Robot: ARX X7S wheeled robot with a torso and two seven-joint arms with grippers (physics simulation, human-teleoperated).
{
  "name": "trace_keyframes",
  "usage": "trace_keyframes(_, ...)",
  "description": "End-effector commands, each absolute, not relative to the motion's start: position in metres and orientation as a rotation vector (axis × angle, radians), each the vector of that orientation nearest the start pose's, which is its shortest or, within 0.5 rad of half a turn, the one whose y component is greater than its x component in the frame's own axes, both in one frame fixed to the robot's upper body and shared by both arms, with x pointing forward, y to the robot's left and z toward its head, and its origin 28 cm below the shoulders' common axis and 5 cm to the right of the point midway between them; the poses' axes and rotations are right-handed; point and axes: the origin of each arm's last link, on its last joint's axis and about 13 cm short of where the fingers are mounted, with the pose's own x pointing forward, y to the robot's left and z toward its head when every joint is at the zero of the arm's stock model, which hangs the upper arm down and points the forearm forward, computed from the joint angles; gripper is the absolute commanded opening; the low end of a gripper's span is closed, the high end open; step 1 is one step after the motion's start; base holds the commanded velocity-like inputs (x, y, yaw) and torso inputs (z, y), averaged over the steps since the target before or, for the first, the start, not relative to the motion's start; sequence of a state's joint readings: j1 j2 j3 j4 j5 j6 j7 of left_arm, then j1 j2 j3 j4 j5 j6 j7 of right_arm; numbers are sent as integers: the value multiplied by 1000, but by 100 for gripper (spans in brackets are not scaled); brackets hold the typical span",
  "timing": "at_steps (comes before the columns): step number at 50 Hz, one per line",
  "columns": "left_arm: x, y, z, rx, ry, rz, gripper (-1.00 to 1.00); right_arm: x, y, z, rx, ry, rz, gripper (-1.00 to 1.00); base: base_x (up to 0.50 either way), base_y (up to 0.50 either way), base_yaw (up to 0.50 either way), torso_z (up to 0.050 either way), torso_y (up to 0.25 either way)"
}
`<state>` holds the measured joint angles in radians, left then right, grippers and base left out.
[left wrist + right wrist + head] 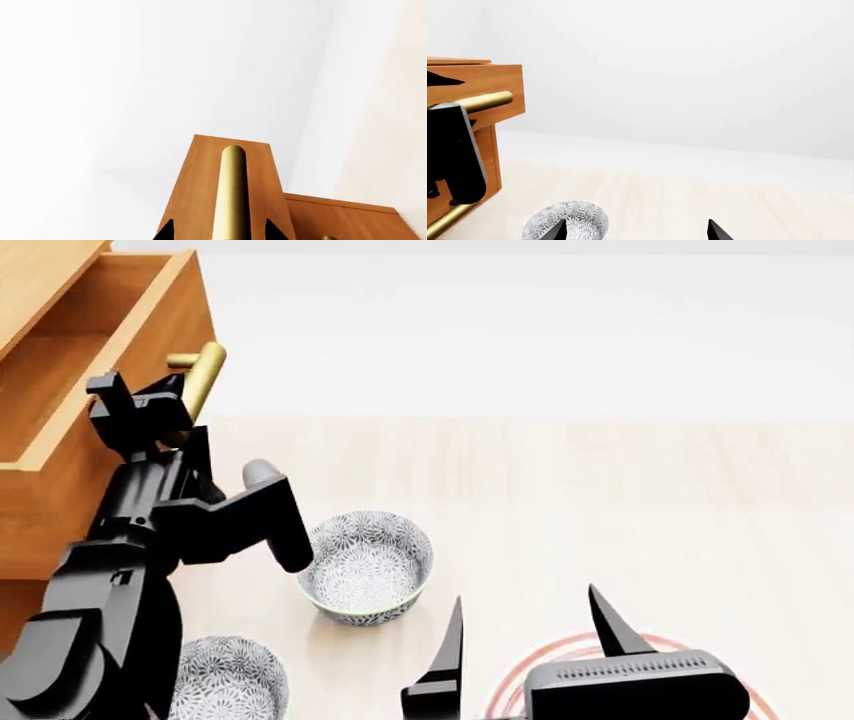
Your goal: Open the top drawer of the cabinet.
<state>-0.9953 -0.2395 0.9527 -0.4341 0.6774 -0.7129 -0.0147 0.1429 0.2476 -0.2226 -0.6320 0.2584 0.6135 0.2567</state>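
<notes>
The top drawer (80,390) stands at the far left, already drawn well out of the cabinet (484,150), its lighter wood inside open to view from the head camera. Its handle (203,375) runs between the fingers of the left gripper (158,412); in the left wrist view the bar (230,192) lies between the two dark fingertips, which look closed around it, though contact itself is hidden.

The step in hand looks like the pull itself, near its end. Next comes a little more straight pull towards the robot if the drawer has travel left, then letting go of the bar.

Near the left arm sit two bowls (367,565) (227,678), below the drawer's path and apart from it. The right gripper (527,640) hangs low on the right, fingers spread, holding nothing, over a red-ringed plate (754,700). Nothing blocks the pull.
</notes>
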Motion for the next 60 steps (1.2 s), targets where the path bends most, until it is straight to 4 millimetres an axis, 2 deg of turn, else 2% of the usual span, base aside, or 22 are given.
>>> trace_keyframes(1, 369, 191, 169, 1476, -108, 102, 100, 207, -86, 122, -45, -95, 107, 100, 0, 0, 0, 0, 0)
trace_keyframes(20, 369, 187, 168, 1473, -109, 86, 100, 208, -86, 122, -41, -93, 107, 100, 0, 0, 0, 0, 0)
trace_keyframes(30, 360, 166, 171, 1477, -150, 65, 100, 208, -87, 123, -44, -93, 102, 100, 0, 0, 0, 0, 0)
trace_keyframes(39, 340, 137, 186, 1482, -237, 10, 100, 208, -86, 125, -53, -90, 98, 100, 0, 0, 0, 0, 0)
trace_keyframes(46, 328, 131, 190, 1480, -269, -5, 100, 205, -88, 123, -56, -90, 90, 100, 0, 0, 0, 0, 0)
trace_keyframes(49, 324, 129, 197, 1463, -257, -33, 100, 205, -88, 121, -54, -84, 89, 100, 0, 0, 0, 0, 0)
trace_keyframes(54, 314, 123, 230, 1473, -295, -31, 100, 207, -88, 120, -54, -84, 86, 100, 0, 0, 0, 0, 0)
trace_keyframes(55, 309, 121, 242, 1483, -307, -29, 100, 207, -87, 120, -57, -85, 87, 100, 0, 0, 0, 0, 0)
trace_keyframes(58, 303, 118, 259, 1462, -332, -37, 100, 207, -87, 120, -55, -85, 86, 100, 0, 0, 0, 0, 0)
trace_keyframes(59, 293, 114, 272, 1356, -275, -187, 100, 207, -88, 119, -57, -86, 85, 100, 0, 0, 0, 0, 0)
trace_keyframes(60, 290, 113, 278, 1324, -277, -204, 100, 207, -88, 119, -55, -85, 85, 100, 0, 0, 0, 0, 0)
